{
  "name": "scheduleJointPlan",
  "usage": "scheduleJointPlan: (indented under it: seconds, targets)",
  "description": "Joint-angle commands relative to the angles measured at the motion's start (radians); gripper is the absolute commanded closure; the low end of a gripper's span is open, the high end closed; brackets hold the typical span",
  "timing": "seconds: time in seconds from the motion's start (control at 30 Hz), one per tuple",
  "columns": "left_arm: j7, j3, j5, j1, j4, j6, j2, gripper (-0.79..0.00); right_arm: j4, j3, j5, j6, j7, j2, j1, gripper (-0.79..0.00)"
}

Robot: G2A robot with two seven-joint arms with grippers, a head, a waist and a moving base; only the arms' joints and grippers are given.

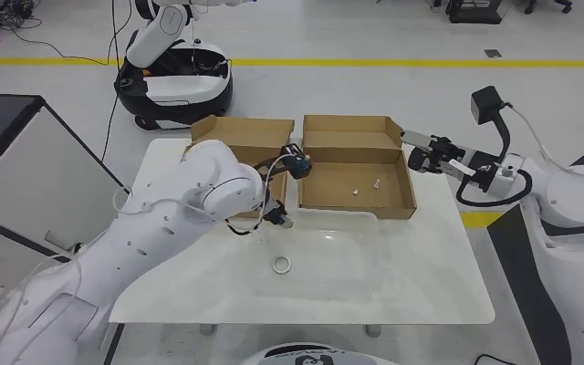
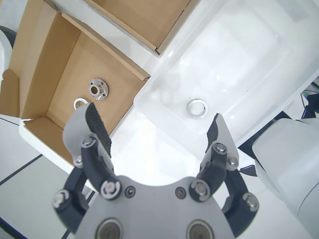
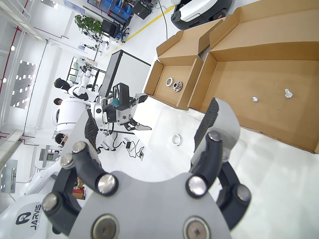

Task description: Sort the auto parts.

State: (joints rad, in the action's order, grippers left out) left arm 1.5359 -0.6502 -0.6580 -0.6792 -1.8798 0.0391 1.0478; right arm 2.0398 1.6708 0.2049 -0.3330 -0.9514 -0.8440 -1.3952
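Note:
A silver ring (image 1: 282,265) lies in the clear plastic tray (image 1: 351,274) at the table's front; the same ring (image 2: 197,108) (image 3: 177,139) shows from both wrists. My left gripper (image 1: 279,217) (image 2: 154,125) hangs open and empty over the tray's corner beside the left cardboard box (image 2: 62,80). That box holds a metal flange (image 2: 97,90) and another ring (image 2: 79,101). My right gripper (image 1: 415,152) (image 3: 149,123) stands open and empty at the far right corner of the right cardboard box (image 1: 401,196), which holds two small metal parts (image 1: 354,192) (image 1: 375,183).
Both boxes have raised flaps at the back (image 1: 347,128). The white table (image 1: 438,274) has free room at the front right. A parked robot base (image 1: 173,87) stands on the floor behind the table, and a dark frame (image 1: 27,119) stands to the left.

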Motion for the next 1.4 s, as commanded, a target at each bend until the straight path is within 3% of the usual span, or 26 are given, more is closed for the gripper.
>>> scheduleJointPlan:
  seconds: [0.0,0.27,0.57,0.93,1.0,1.37]
  targets:
    - [0.0,0.054,0.019,0.038,0.012,0.002,0.0,-0.785,0.0,0.0,0.0,0.0,0.0,0.0,0.0,-0.785]
    - [0.0,0.267,0.125,0.22,0.053,0.004,0.013,-0.785,0.0,0.0,0.0,0.0,0.0,0.0,0.0,-0.785]
    - [0.0,0.474,0.186,0.358,0.091,0.077,0.061,-0.785,0.0,0.0,0.0,0.0,0.0,0.0,0.0,-0.785]
    - [0.0,0.48,0.141,0.274,0.184,0.245,0.12,-0.785,0.0,0.0,0.0,0.0,0.0,0.0,0.0,-0.785]
    - [0.0,0.48,0.131,0.265,0.157,0.245,0.127,-0.785,0.0,0.0,0.0,0.0,0.0,0.0,0.0,-0.785]
    - [-0.008,0.48,0.128,0.263,0.147,0.247,0.128,-0.785,0.0,0.0,0.0,0.0,0.0,0.0,0.0,-0.785]
